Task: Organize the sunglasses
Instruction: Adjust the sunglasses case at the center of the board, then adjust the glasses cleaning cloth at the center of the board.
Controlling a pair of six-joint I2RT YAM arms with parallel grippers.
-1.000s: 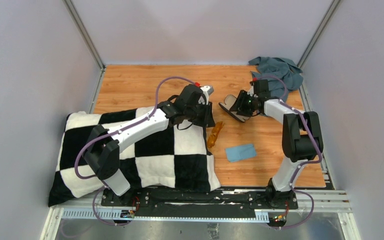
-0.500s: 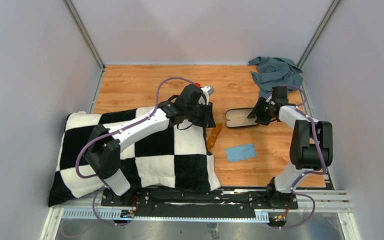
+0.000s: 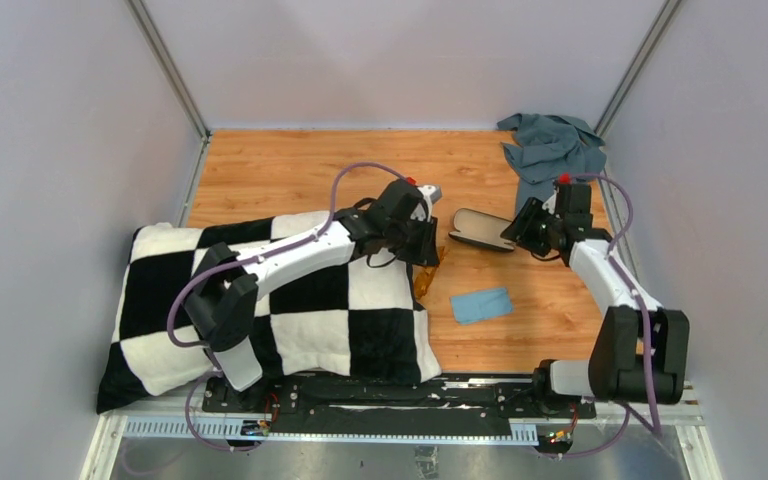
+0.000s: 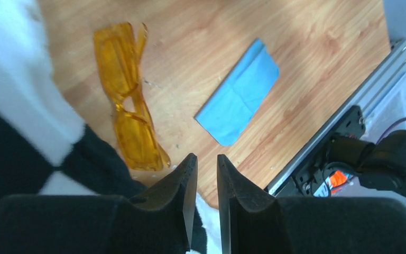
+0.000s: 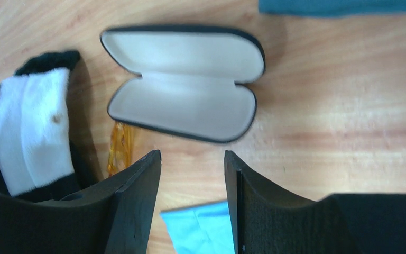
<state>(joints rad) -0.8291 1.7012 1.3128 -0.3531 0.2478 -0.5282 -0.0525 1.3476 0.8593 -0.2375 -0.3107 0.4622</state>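
Note:
The amber-orange sunglasses (image 4: 127,100) lie folded on the wood floor at the blanket's edge; they also show in the top view (image 3: 428,276) and the right wrist view (image 5: 119,148). My left gripper (image 4: 206,159) hangs just above and beside them, jaws a narrow gap apart, empty; in the top view (image 3: 430,252) it partly covers them. The black case (image 5: 182,82) lies open, its beige lining up, in the top view (image 3: 478,229) right of the left gripper. My right gripper (image 5: 193,159) is open and empty, clear of the case's right end (image 3: 515,233).
A small light-blue cloth (image 3: 481,304) lies on the floor in front of the case and shows in the left wrist view (image 4: 238,100). A black-and-white checkered blanket (image 3: 290,310) covers the left side. A crumpled grey-blue cloth (image 3: 555,145) sits at the back right corner.
My right gripper has let go of the case and drawn back to the right; the case now lies open. My left gripper has moved only a little, still beside the sunglasses.

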